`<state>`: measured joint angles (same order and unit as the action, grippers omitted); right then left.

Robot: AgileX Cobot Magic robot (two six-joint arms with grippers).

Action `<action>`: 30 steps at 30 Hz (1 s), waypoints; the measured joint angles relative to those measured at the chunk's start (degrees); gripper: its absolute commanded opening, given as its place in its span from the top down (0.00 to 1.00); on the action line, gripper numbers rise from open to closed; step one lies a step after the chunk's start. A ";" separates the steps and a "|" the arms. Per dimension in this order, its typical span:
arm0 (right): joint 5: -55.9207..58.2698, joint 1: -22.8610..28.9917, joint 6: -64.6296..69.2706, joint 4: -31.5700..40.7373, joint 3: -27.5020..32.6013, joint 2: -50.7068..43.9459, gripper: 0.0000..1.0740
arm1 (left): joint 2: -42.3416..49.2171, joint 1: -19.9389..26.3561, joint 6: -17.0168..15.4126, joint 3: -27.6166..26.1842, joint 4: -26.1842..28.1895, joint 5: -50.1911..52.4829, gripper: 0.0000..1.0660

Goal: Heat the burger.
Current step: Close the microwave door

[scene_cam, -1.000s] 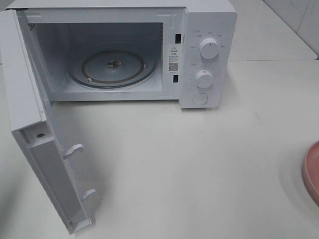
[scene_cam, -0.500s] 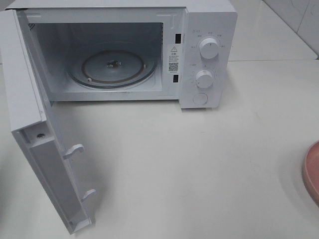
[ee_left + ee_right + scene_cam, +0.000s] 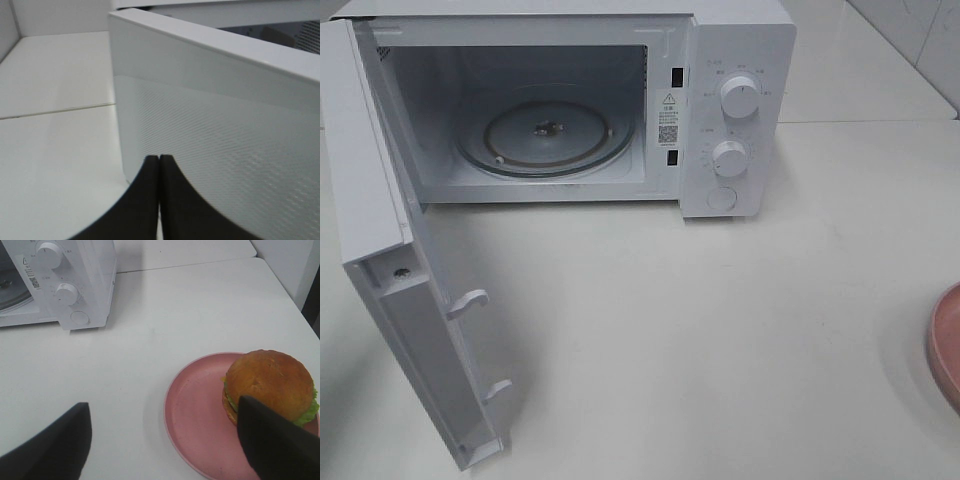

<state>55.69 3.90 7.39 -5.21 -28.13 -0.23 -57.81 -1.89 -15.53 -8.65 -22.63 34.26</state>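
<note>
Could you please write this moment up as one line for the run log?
microwave door: open | turntable: empty | burger: on pink plate, untouched | left end effector: shut, by door | right end effector: open, above plate

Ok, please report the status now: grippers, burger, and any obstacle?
Left gripper shut, empty, by the open microwave door. Right gripper open above pink plate. Burger on plate, not gripped. Nothing blocks the microwave.

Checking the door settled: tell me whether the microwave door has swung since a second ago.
No. The microwave door is wide open, its lower corner in the same spot in front of the microwave.
</note>
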 measured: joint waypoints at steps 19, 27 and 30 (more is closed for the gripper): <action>0.00 0.00 0.00 0.00 0.00 0.00 0.29 | -21.49 0.00 -6.36 -5.56 -14.67 20.11 1.00; 0.00 0.00 0.00 0.00 0.00 0.00 0.29 | -25.32 -2.23 -6.42 -9.34 -14.95 20.11 1.00; 0.00 0.00 0.00 0.00 0.00 0.00 0.29 | -27.16 -5.44 -5.90 -11.00 -13.81 20.05 1.00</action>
<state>55.69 3.90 7.39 -5.21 -28.13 -0.23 -84.97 -7.33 -21.43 -19.65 -36.44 54.32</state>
